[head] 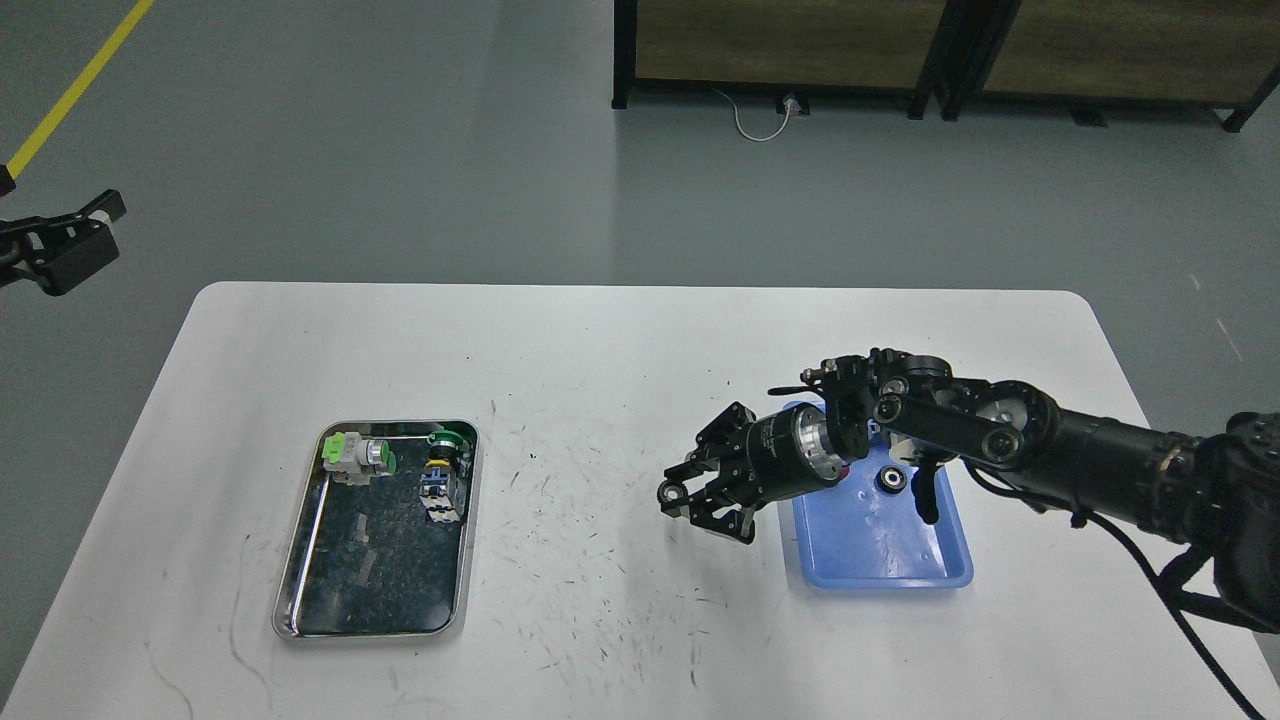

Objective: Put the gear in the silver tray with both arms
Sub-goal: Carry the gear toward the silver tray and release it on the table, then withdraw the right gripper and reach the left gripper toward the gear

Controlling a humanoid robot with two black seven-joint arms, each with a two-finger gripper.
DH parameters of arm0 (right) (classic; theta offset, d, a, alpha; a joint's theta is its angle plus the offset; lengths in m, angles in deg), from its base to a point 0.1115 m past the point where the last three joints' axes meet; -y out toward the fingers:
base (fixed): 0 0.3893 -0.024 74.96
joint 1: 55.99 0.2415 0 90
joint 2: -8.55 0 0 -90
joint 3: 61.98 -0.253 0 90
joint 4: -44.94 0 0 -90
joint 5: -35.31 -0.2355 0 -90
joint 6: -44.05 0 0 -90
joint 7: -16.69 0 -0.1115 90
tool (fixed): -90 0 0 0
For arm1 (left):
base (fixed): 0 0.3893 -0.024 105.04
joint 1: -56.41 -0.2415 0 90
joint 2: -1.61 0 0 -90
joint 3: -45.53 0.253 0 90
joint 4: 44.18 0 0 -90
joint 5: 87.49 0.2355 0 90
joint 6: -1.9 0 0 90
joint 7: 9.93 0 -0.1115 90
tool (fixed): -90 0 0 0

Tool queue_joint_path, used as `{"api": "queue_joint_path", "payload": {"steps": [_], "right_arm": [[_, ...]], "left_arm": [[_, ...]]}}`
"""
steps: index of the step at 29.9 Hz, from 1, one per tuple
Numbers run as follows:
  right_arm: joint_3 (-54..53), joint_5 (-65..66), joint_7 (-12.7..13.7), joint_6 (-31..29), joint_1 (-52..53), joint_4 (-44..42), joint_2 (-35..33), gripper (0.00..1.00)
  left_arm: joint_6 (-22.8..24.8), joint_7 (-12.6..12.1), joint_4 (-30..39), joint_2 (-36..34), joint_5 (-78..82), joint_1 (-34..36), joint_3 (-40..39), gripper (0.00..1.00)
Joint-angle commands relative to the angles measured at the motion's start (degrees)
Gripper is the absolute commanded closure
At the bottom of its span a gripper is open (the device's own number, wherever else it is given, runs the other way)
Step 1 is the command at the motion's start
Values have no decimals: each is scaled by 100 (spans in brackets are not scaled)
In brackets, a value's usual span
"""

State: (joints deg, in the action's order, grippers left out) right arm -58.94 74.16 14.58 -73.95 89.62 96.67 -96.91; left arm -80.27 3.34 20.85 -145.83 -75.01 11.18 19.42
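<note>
Right black claw gripper (pixel 700 497) holds a small black ring-shaped gear over the white table (pixel 620 350), just left of the blue plastic tray (pixel 880 560). Another small black ring-shaped part (pixel 891 481) sits in that tray; the shallow shiny silver tray (pixel 300 560) is well apart, leftward. Best carry the held gear on leftward, toward the silver tray; left gripper (pixel 60 245) off-table, state unclear.

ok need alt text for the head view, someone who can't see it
The right gripper holds a small black ring above a white table, just left of a blue plastic tray holding another small black ring-shaped part. Further left, a silver tray holds two push-button switches. The left gripper is off the table's left edge.
</note>
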Motion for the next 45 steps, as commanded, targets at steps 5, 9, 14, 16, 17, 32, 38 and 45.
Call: {"api": "queue_joint_path", "payload": {"steps": [5, 9, 14, 16, 17, 32, 38, 45], "right_arm": [[303, 9, 0, 0, 73, -321, 657, 67], [303, 35, -8, 0, 82, -479, 877, 64], [294, 26, -35, 0, 90, -567, 966, 46], [294, 26, -35, 0, 82, -584, 966, 38], [285, 26, -35, 0, 82, -585, 966, 34], [-812, -79, -26, 0, -15, -708, -799, 20], [-2103, -632, 9, 0, -217, -725, -1924, 19], [-3027, -1089, 0, 0, -331, -769, -2812, 19]], "left_arm": [[0, 9, 1, -31, 0, -12, 19, 2], [0, 9, 9, -57, 0, -12, 19, 2], [0, 35, 9, -75, 0, -21, 19, 2], [17, 44, 9, -84, 0, -30, 19, 2], [26, 62, 9, -92, -9, -30, 19, 2], [193, 132, 194, 171, 105, 225, 45, 2], [228, 132, 229, 1066, 904, 216, 177, 2], [0, 141, 317, 2042, 1624, 14, 678, 3]]}}
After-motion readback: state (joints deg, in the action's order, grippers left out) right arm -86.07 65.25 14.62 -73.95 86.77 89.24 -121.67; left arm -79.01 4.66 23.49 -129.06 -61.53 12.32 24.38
